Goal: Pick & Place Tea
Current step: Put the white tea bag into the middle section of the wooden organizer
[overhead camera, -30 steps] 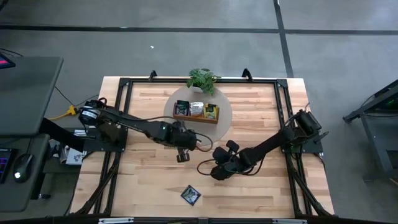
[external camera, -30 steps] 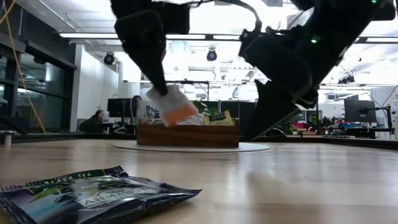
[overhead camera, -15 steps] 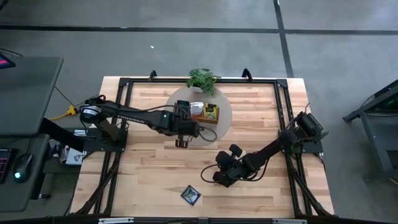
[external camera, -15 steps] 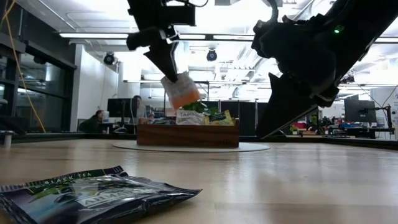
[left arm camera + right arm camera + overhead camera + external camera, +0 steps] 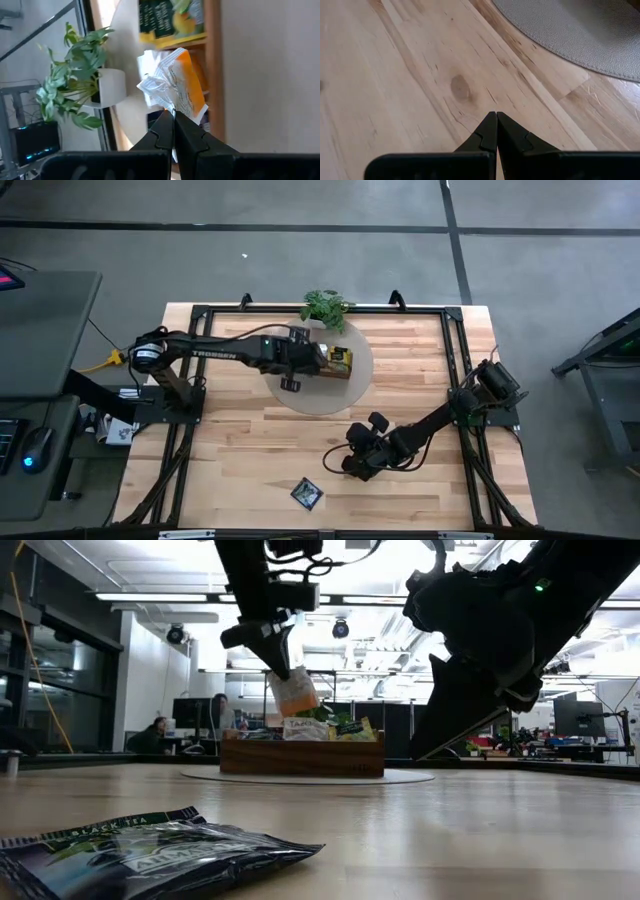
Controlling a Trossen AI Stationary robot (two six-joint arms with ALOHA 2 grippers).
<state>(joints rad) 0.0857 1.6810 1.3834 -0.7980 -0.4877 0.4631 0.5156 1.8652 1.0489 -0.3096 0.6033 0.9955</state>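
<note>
**Operator:** Report the left gripper [image 5: 173, 116]; jaw condition and load.

**Technician:** Jaws clamped on an orange tea sachet [image 5: 182, 92], pinched at its crumpled white edge; in the low view the sachet [image 5: 293, 692] hangs just above the wooden tray [image 5: 302, 756], clear of it; the tray stands on a round grey mat [image 5: 300, 395] beside a potted plant [image 5: 325, 306].

**Operator:** Right gripper [image 5: 495, 121]?

**Technician:** Jaws pressed together, nothing between them; it sits low over bare table [image 5: 395, 75] near the mat's edge.

**Operator:** Remaining tea?

**Technician:** Sachets stand in the tray, a yellow-green one [image 5: 339, 359] at its right end; one dark black-tea sachet [image 5: 150, 850] lies flat on the table near the front edge, well apart from the tray; the right gripper is off to the right of the line between them.
</note>
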